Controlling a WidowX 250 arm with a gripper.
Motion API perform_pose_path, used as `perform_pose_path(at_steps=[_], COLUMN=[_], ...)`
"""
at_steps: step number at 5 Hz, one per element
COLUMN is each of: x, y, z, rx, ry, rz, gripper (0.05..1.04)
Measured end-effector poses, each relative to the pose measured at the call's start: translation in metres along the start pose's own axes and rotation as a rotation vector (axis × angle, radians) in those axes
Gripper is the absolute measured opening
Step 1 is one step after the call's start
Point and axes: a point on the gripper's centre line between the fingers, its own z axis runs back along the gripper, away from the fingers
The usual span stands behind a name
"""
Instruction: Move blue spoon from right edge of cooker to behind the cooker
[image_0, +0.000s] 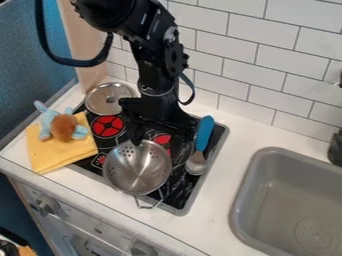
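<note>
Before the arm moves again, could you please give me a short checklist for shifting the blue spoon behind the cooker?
1. Spoon at the right side of the cooker: ok.
2. Gripper open for a grasp: ok.
3. Gripper lined up over the spoon: not ok, it hangs beside it, by the metal colander.
4. Spoon separate from the colander: ok, a gap shows.
5. Gripper free of the colander's rim: cannot tell, one finger overlaps it.
6. Whole strip behind the cooker free: cannot tell, the arm hides part.
</note>
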Motion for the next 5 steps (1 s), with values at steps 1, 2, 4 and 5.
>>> perform_pose_path(at_steps=[1, 2, 4, 5], x=[-0.004, 0.01, 0.041, 0.063], y=[-0.001, -0.004, -0.017, -0.027], z=[-0.007, -0.008, -0.007, -0.022], rx=[-0.001, -0.009, 0.003, 0.019], ry=[0.034, 0.064, 0.047, 0.006], rz=[0.003, 0.025, 0.061, 0.09], gripper=[1.0, 1.0, 1.0, 1.0])
